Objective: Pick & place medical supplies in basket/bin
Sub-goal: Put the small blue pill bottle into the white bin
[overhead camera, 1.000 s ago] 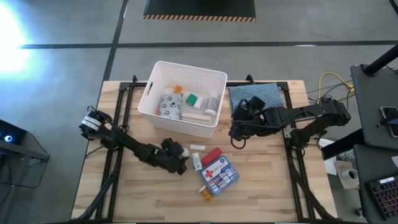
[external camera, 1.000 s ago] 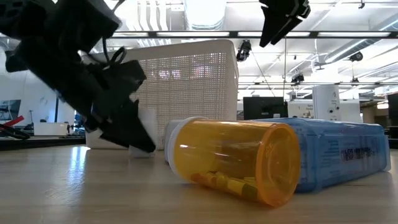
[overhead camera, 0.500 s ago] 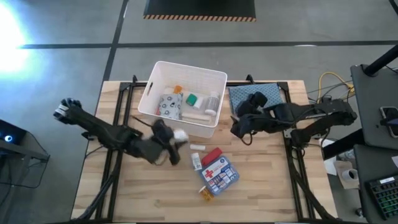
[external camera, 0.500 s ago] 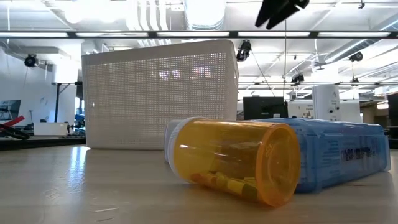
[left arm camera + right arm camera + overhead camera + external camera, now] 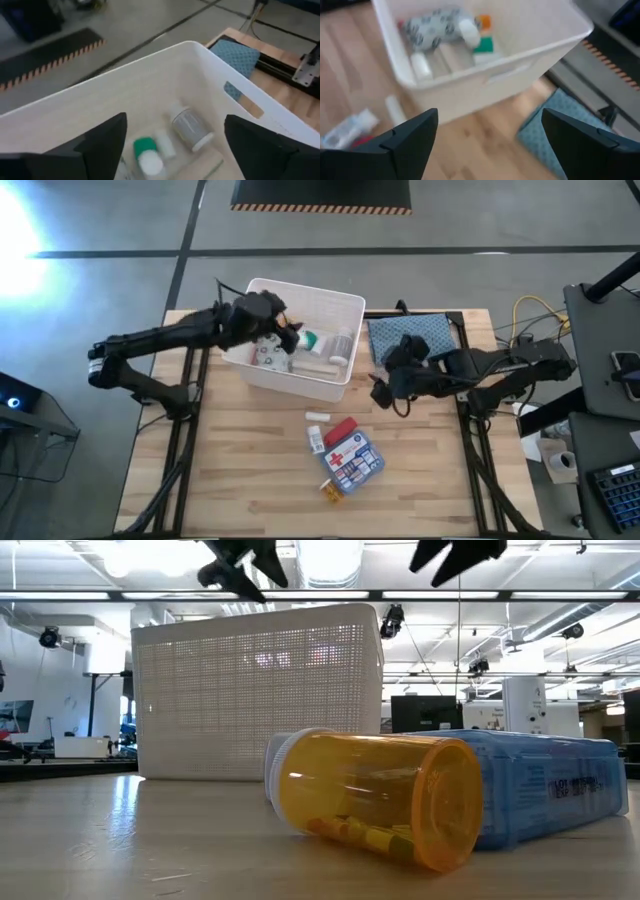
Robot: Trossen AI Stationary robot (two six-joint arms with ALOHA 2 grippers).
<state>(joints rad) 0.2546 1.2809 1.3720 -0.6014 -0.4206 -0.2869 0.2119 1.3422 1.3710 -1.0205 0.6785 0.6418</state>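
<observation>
The white basket (image 5: 300,288) stands at the table's far middle and holds a patterned gauze roll (image 5: 268,355), a green cube (image 5: 309,339), a white pill bottle (image 5: 343,345) and a white pack (image 5: 315,365). My left gripper (image 5: 175,120) hangs open above the basket's left half (image 5: 272,318), nothing between its fingers. My right gripper (image 5: 490,115) hovers open over the table right of the basket (image 5: 385,390). On the table lie a first-aid pouch (image 5: 350,460), a red tube (image 5: 341,430), an orange vial (image 5: 370,800) on its side, and small white packs (image 5: 316,416).
A blue-grey patterned cloth (image 5: 415,335) lies at the far right, beside the basket and under my right arm. Black rails (image 5: 185,380) run along the table's left and right sides. Bare wood (image 5: 240,470) lies in the near left part of the table.
My left gripper has risen from the table near the pouch with a small white bottle and swung toward the far edge. It now stands above the basket, and the bottle no longer shows between its fingers.
</observation>
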